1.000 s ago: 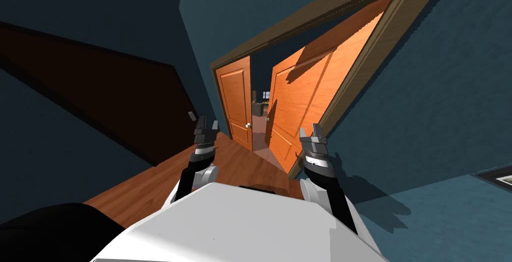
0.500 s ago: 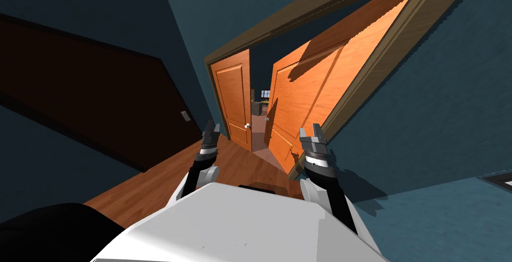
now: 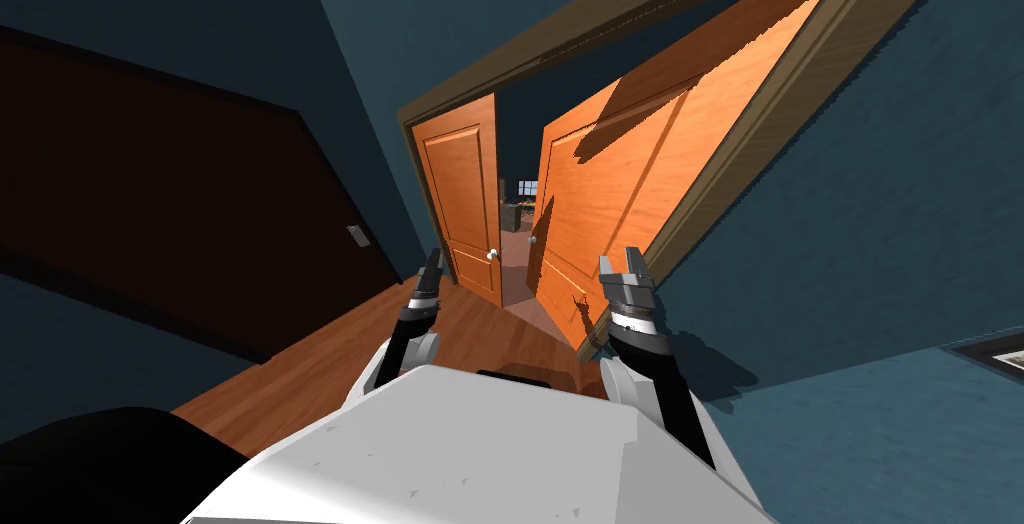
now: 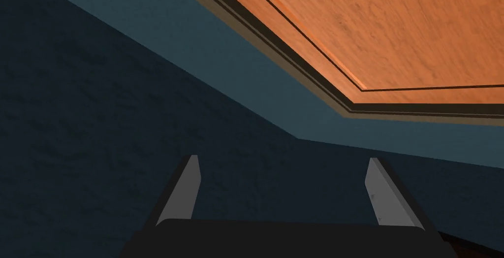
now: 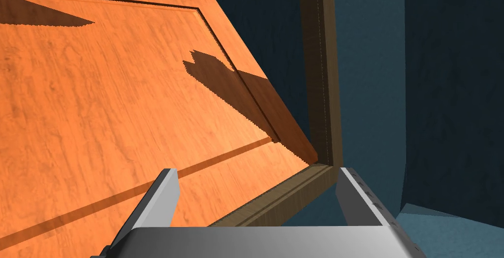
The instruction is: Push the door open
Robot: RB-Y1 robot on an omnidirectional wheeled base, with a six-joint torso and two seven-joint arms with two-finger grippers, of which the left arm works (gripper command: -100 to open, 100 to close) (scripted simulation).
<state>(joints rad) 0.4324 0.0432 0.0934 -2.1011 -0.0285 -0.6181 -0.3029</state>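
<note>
An orange double door stands in a brown frame. The left leaf is closed and the right one ajar, with a narrow gap between them showing a room beyond. The left leaf has a silver knob. The right leaf is swung partly inward. My left gripper is open, low in front of the left leaf; in the left wrist view the left gripper faces blue wall below an orange panel. My right gripper is open near the right leaf's bottom; in the right wrist view the right gripper faces that leaf and the frame.
Dark blue walls close in on both sides. A dark brown panel lies along the left wall, with a small switch plate beside it. A picture frame hangs low on the right wall. Wooden floor leads to the doorway.
My left gripper has moved right, closer to the left leaf. The whole head view has shifted, so the left wall and frame edge slid leftward. The right gripper holds its place.
</note>
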